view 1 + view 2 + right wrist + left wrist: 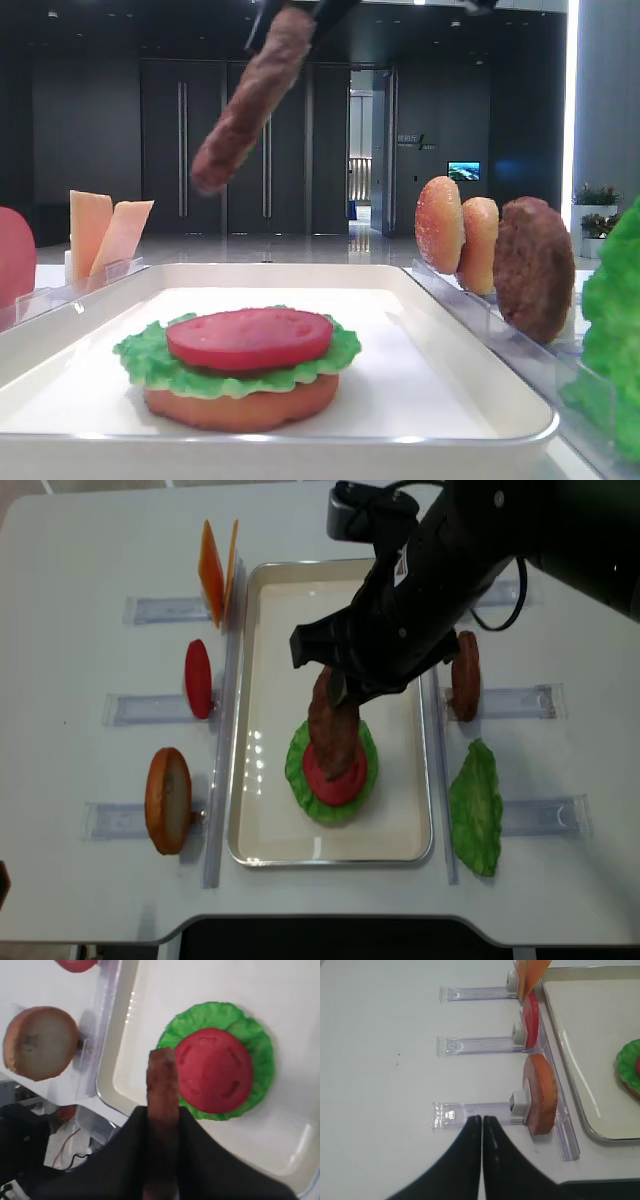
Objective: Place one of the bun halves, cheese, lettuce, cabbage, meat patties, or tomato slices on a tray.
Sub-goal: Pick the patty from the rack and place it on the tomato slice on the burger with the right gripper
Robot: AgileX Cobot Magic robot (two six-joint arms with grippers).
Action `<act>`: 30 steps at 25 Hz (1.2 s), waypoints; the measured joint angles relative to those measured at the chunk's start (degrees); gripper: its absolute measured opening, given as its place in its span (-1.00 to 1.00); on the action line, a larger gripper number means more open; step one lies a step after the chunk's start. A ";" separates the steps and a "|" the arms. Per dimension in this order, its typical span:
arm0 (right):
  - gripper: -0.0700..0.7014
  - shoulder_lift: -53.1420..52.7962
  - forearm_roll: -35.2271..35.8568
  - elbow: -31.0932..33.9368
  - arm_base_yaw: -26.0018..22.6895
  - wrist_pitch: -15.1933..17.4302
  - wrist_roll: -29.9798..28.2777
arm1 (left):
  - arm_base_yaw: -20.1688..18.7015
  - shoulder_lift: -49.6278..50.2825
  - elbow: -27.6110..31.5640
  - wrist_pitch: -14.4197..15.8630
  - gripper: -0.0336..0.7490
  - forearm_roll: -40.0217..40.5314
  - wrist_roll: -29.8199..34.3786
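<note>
A dark-brown meat patty [245, 105] hangs edge-down from my right gripper [162, 1110], which is shut on it. It hovers over the white tray [265, 630], just above a stack there. The stack is a bun base [240, 408], green lettuce [260, 1045] and a tomato slice [214, 1070] on top. From overhead, the patty [335, 730] partly covers the tomato slice [330, 778]. My left gripper [482, 1119] is shut and empty over bare table, beside a clear holder with a bun half [540, 1095].
Left of the tray, holders carry cheese slices [215, 570], a tomato slice [198, 678] and the bun half [168, 800]. On the right stand two bun halves [440, 225], a second meat patty [465, 675] and loose lettuce [475, 805].
</note>
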 joint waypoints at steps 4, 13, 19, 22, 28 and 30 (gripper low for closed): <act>-0.53 0.00 17.08 6.37 -2.55 -4.87 -15.91 | 0.00 0.00 0.00 0.00 -0.92 0.00 -0.05; -0.53 0.00 51.11 17.92 -12.90 -7.38 -49.49 | 0.00 0.00 0.00 0.00 -0.92 0.00 -0.05; -0.53 0.00 53.80 20.08 -15.50 -9.16 -56.01 | 0.00 0.00 0.00 0.00 -0.92 0.00 -0.05; -0.53 0.07 53.75 21.04 -14.63 -12.71 -56.18 | 0.00 0.00 0.00 0.00 -0.91 0.00 -0.05; -0.53 3.09 54.02 23.30 -14.13 -13.63 -56.41 | 0.00 0.00 0.00 0.00 -0.92 0.00 -0.05; -0.53 4.27 55.07 23.37 -14.08 -13.58 -57.32 | 0.00 0.00 0.00 0.00 -0.92 0.04 -0.05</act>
